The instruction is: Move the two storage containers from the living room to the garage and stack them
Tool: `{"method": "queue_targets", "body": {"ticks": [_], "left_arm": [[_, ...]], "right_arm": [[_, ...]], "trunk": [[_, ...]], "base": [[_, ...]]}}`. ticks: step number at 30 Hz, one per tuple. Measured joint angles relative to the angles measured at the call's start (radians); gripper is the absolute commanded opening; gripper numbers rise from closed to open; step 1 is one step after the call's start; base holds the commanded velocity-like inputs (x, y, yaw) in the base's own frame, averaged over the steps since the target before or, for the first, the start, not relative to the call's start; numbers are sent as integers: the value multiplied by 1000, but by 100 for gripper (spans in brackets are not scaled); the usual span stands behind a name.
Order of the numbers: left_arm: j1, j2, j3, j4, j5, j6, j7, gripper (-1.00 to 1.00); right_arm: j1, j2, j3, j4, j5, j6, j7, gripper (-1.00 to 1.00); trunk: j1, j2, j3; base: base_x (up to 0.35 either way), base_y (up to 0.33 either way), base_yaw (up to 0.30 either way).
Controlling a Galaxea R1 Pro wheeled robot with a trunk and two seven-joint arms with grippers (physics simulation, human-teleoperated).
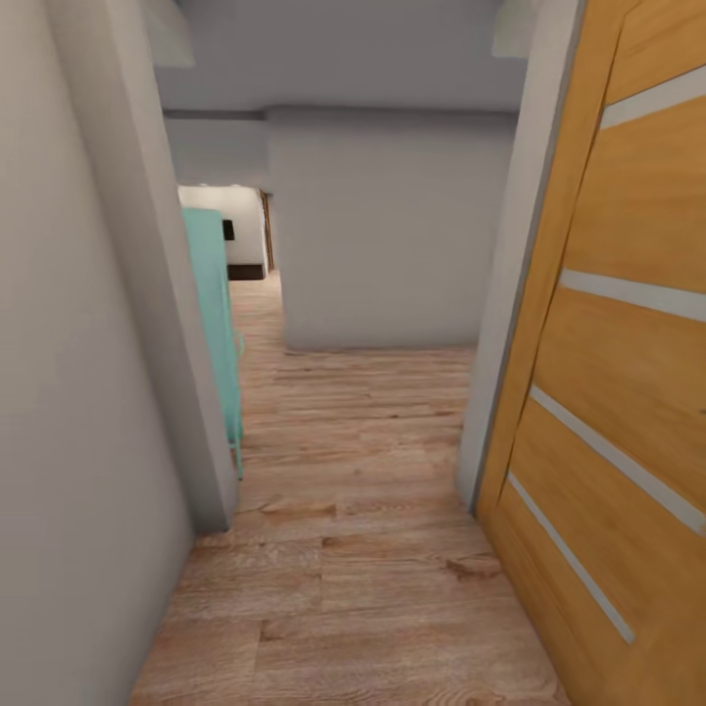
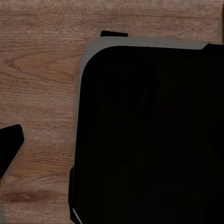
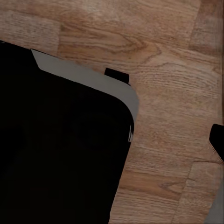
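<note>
The two storage containers are out of view. I face a narrow corridor with a light wood plank floor. In the left wrist view one dark fingertip shows at the picture's edge, over the planks and beside my black base. In the right wrist view another dark fingertip shows at the edge, next to the same base. Neither view shows a full pair of fingers, so their state is unclear. Nothing is seen held.
A honey-coloured wood door with pale stripes stands open close on my right, against a grey door jamb. A grey wall runs close on my left. A teal object stands past its corner. A grey wall blocks straight ahead; the passage continues left of it.
</note>
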Motion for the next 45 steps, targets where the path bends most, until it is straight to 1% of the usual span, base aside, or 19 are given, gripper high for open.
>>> {"method": "queue_targets", "body": {"ticks": [6,45], "left_arm": [[0,1,0,0,0,0,0,100],[0,-2,-1,1,-2,0,0,100]], "right_arm": [[0,0,1,1,-11,1,1,100],[0,1,-4,1,-15,3,1,100]], "trunk": [[0,0,0],[0,0,0]], "base": [[321,0,0],[321,0,0]]}}
